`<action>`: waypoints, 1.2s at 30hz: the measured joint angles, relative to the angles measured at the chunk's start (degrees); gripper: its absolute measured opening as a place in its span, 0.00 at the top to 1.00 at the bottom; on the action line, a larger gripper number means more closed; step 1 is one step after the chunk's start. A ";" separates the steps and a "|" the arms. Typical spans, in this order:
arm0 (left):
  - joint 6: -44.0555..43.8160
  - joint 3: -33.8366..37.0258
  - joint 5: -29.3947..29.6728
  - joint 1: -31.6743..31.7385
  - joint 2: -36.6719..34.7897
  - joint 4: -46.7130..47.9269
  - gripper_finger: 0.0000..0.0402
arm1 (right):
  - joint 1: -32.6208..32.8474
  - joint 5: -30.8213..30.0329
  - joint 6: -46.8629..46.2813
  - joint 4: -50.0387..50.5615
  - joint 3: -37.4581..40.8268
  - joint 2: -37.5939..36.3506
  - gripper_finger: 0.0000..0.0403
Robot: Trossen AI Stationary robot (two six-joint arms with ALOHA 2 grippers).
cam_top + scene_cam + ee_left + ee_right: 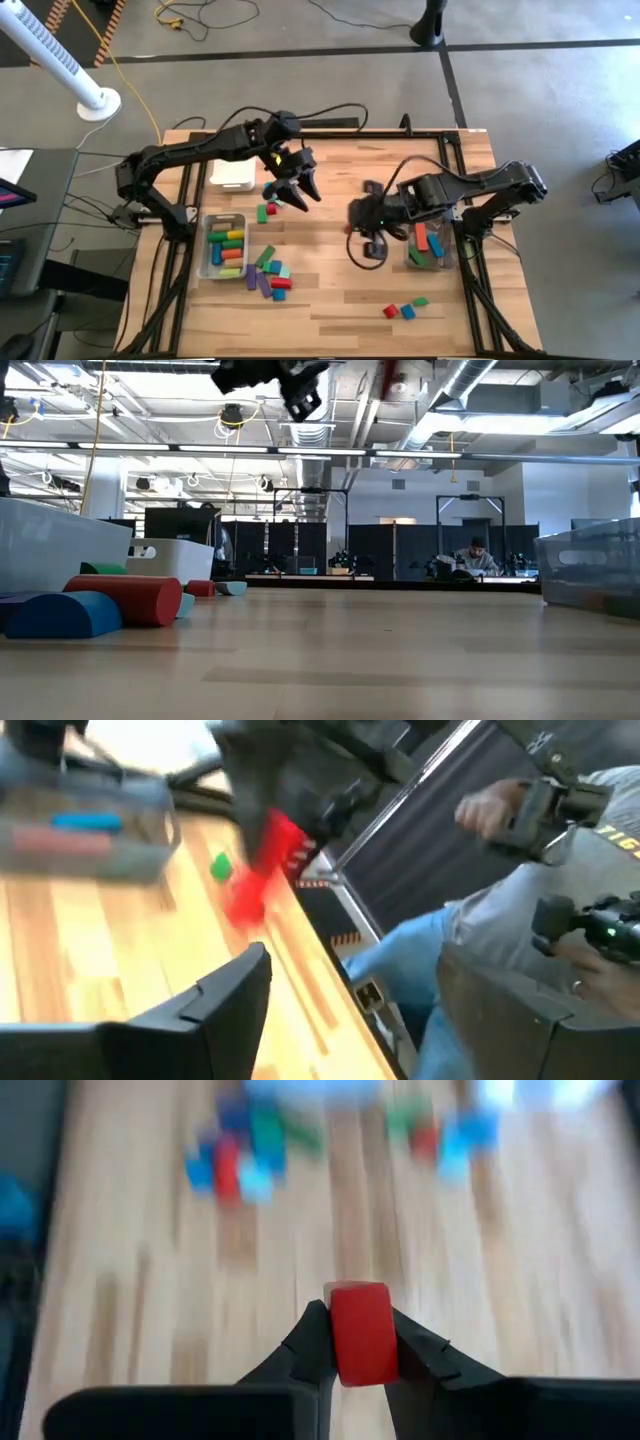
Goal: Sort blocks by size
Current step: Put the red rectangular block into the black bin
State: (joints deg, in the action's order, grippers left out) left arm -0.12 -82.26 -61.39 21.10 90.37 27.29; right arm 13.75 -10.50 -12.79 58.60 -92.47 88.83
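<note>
Gripping a small red plastic cube [358,1332], right claw [358,1342] is clamped; left claw [297,192] gapes empty. Carry level to the clear plastic bin [428,262]; release low.

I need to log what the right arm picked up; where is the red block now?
The red block is pinched in the right gripper, held above the wood table near its middle, just left of the clear bin on the right side in the high view.

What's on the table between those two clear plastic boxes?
In the high view, a heap of small coloured blocks beside the left clear bin, then bare wood up to the right clear bin.
</note>
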 joint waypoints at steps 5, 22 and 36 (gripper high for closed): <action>12.90 0.00 11.19 0.63 -2.40 19.33 0.32 | 3.57 0.00 -11.09 20.20 0.07 -0.03 0.78; 11.70 10.66 41.32 4.73 -2.71 28.76 0.35 | 14.14 0.13 -49.00 27.82 19.81 -13.45 0.78; -5.00 18.16 46.05 10.45 -2.17 21.43 0.35 | 15.31 2.18 -69.71 22.04 32.92 -22.28 0.76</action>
State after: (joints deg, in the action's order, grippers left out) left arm -5.11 -64.10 -15.34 31.55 88.20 48.72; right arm 29.06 -8.32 -82.50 80.64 -59.55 66.54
